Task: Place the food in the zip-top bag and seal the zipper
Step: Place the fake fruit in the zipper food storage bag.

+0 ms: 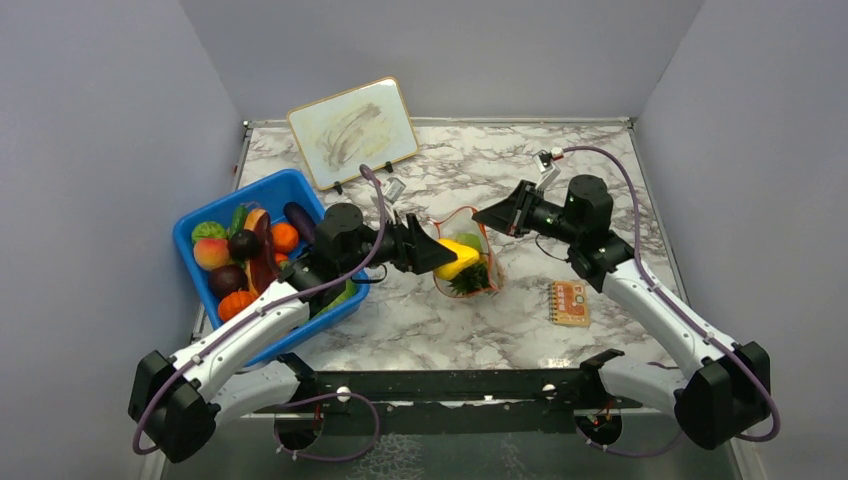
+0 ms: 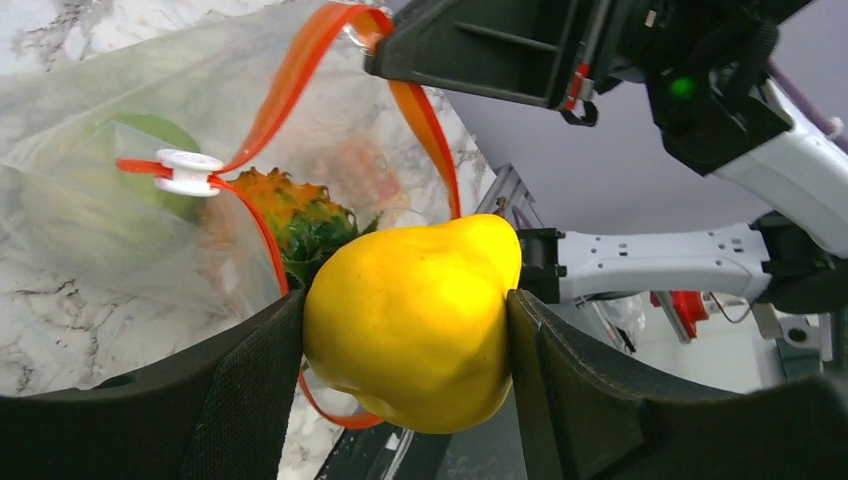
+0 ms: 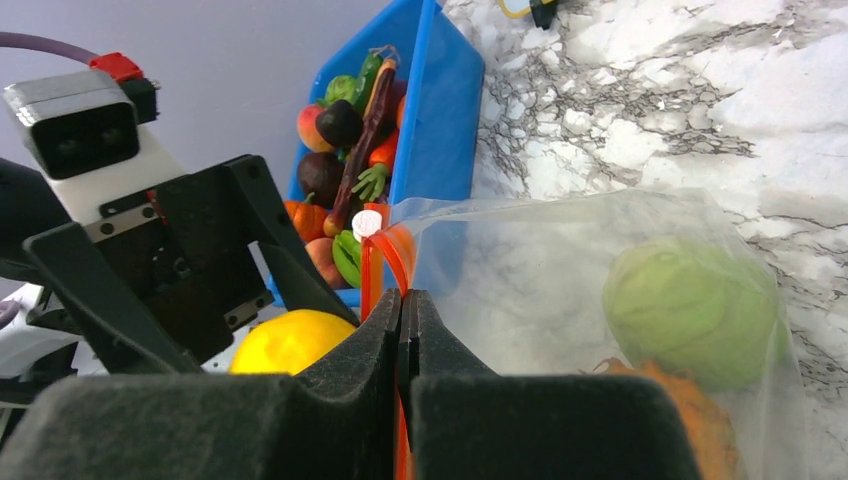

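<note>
Mid-counter, left gripper point(image 1: 443, 257) is clamping a yellow plastic fruit point(image 2: 410, 320); right gripper point(image 3: 403, 310) is pinching the clear bag's point(image 3: 540, 260) partly hidden orange-red zipper point(image 3: 372, 270).

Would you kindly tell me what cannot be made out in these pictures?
- Top view: mouth of the zip-top bag, covered by the left hand and yellow fruit.
- Right wrist view: the orange fruit, cut off by the bottom edge and the right hand.
- Top view: the card's print, too small.

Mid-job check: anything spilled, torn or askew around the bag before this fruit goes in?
Nothing stands out. The right claw pinches the zipper strip, holding the zip-top bag open; the left claw grips a yellow fruit at its mouth. No tears or stray food visible.
</note>
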Motion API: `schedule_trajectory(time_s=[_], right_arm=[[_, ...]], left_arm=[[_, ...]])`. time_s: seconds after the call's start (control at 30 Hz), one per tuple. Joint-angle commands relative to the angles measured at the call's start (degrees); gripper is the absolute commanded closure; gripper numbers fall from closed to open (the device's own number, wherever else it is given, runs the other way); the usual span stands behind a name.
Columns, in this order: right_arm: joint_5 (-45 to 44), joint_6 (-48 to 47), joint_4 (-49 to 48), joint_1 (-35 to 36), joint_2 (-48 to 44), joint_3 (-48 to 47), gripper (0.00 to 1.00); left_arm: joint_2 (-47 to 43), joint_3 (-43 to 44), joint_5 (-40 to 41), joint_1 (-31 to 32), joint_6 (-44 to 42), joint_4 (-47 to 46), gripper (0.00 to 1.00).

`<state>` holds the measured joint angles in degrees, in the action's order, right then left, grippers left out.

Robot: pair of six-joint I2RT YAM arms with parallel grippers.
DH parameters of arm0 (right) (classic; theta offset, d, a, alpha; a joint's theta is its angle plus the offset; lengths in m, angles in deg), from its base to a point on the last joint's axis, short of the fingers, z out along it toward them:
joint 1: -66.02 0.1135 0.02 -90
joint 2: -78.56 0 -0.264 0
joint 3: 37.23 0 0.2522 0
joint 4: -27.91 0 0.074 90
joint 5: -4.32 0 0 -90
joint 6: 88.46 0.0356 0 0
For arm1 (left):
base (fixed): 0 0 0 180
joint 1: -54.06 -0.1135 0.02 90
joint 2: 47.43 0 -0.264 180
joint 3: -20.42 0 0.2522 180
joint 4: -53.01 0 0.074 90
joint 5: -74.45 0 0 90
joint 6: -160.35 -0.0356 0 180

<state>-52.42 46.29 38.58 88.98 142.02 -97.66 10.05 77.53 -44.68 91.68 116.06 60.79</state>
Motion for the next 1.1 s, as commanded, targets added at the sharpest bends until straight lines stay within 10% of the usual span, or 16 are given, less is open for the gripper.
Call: schedule_trajectory(time_s=[0.0, 1.07], right_arm=[[2.21, -0.3, -2.86, 0.33, -1.64, 0.56, 0.99], [3.48, 1.08, -4.72, 1.24, -3.34, -0.06, 0.99]], left_arm=[[2.4, 3.14, 8.03, 1.9, -1.71, -0.97, 0.74], [12.57, 19.4, 35.26, 8.08, -14.64, 25.68, 0.71]])
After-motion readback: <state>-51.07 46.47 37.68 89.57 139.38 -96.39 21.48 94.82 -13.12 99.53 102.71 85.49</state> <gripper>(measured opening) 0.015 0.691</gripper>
